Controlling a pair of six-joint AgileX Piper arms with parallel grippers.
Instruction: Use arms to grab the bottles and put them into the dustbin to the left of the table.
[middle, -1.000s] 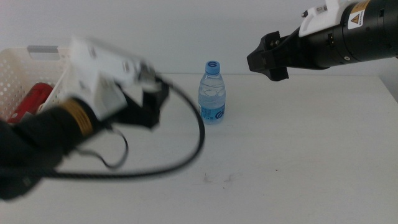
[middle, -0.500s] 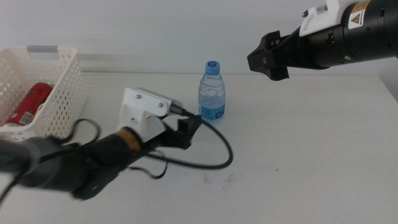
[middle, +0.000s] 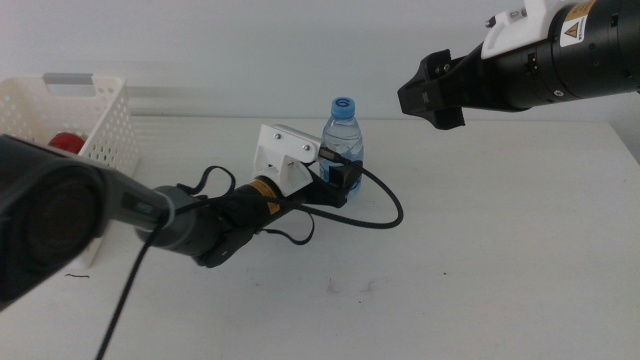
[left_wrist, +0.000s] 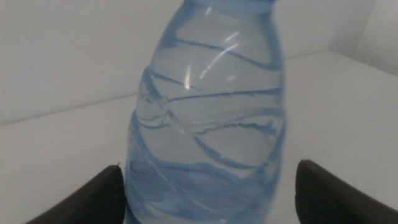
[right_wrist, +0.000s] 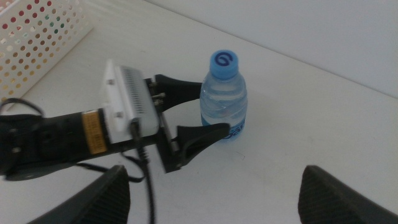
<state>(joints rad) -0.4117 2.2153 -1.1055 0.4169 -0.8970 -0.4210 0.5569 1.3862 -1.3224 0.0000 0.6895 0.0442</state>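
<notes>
— Clear plastic, blue cap: where is the bottle standing?
— It is standing upright on the table, near the back edge, about the middle.
— What is the left gripper doing?
— It is reaching in low from the left. Its jaws are spreading wide, one on each side of the bottle, not squeezing it.
— And the right gripper?
— It is hanging high above the back right part. Its jaws are wide apart, holding nothing.
— Where is the bin?
— It is sitting at the back left corner, with a red can lying inside.
</notes>
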